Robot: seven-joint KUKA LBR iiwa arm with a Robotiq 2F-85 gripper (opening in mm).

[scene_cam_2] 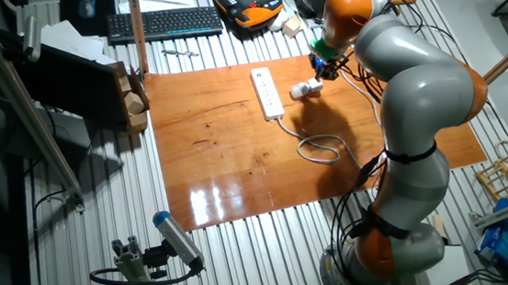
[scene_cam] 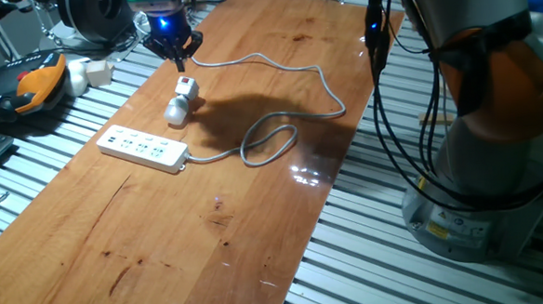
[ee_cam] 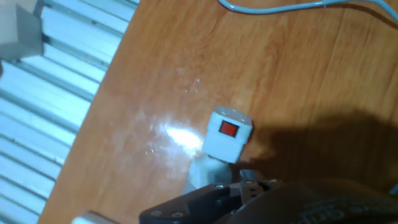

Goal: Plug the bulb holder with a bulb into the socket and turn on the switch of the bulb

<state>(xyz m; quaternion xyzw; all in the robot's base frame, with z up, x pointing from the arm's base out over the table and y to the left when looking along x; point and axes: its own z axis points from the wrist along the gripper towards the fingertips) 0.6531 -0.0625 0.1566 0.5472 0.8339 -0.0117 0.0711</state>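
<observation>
Hanging over the far-left corner of the wooden table [scene_cam: 254, 171] in one fixed view, the hand [scene_cam: 179, 62] sits just above the bulb holder [scene_cam: 182, 98], its dark fingers pointing down with a blue light glowing on the body above them. The holder lies on its side on the wood, boxy end with the red mark toward the hand, round bulb toward the socket [scene_cam: 144, 147]. That socket, a long white strip, lies flat near the table's left edge, just beside the bulb but not touching it. Its grey cable [scene_cam: 279, 124] loops across the middle of the table and runs back toward the far edge.

From the other fixed view, the arm [scene_cam_2: 413, 110] arches over the table's right edge, and the hand [scene_cam_2: 323, 67] hovers above the bulb holder [scene_cam_2: 306, 90] near the far edge, the socket [scene_cam_2: 267, 93] lying beside it.

Looking along the fingers in the hand view, the bulb holder [ee_cam: 222, 146] lies on the wood with its red mark facing up, the hand's dark body at the bottom edge. The fingers hold nothing; they are shut together.
</observation>
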